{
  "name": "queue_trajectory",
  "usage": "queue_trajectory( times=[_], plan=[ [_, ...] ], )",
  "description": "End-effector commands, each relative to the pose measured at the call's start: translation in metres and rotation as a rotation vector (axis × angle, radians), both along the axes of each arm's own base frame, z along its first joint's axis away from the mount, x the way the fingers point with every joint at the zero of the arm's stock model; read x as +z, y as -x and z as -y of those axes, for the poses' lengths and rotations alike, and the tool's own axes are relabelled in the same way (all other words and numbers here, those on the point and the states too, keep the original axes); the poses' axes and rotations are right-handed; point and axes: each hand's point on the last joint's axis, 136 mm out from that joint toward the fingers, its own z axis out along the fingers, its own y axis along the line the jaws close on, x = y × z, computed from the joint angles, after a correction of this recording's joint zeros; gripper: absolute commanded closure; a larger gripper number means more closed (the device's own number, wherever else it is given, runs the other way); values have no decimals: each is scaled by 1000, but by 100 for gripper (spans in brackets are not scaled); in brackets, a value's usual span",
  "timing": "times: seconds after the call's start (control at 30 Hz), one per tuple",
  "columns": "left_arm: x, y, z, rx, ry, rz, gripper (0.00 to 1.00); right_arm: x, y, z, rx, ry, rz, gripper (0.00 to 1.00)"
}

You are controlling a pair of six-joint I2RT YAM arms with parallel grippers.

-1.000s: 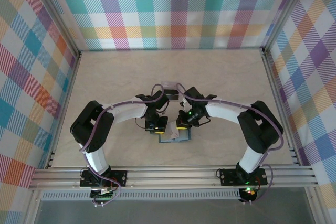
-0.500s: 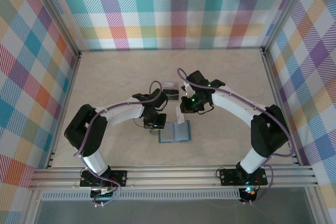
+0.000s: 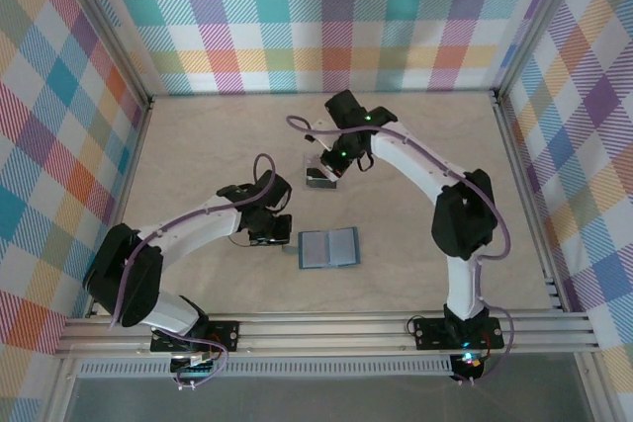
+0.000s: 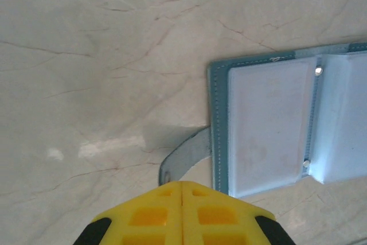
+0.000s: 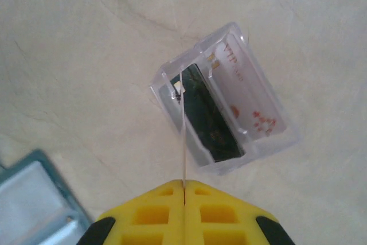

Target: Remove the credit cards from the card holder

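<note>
Right wrist: gripper (image 5: 184,183) tight w/ card (image 5: 183,136)

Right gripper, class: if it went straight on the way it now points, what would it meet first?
Probably the clear box. The thin card pinched edge-on in the right gripper points at it, so the card's far edge would reach the box first. Depth is unclear.
</note>
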Motion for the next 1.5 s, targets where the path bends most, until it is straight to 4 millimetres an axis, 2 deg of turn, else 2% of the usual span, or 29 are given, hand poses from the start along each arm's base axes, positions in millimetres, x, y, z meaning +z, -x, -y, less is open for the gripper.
queue_trajectory(
  times=[0.0, 0.2, 0.33, 0.73, 1.0, 1.03, 1.13, 1.23, 1.47],
  plan=[
    [5, 3, -11, 37, 6, 6, 93, -1, -2, 8, 219, 119, 57, 100],
    [6, 6, -18, 55, 7, 7, 92, 2, -15, 0, 375, 163, 128, 100],
    [6, 6, -18, 51, 2, 3, 92, -4, -23, -3, 426, 195, 146, 100],
    [3, 8, -23, 69, -17, -7, 93, -25, -59, -9, 438, 247, 196, 100],
    [-1, 6, -21, 64, -23, -23, 93, -44, -60, -7, 416, 251, 146, 100],
    [-1, 6, -21, 64, -22, -24, 93, -45, -63, -6, 405, 258, 152, 99],
    [-3, 7, -20, 62, -20, -32, 93, -46, -73, -4, 376, 281, 185, 82],
    [-2, 7, -21, 63, -24, -29, 93, -36, -88, -5, 337, 296, 257, 73],
    [4, 5, -16, 65, 9, -18, 93, -3, -100, -5, 253, 261, 357, 68]
  ],
)
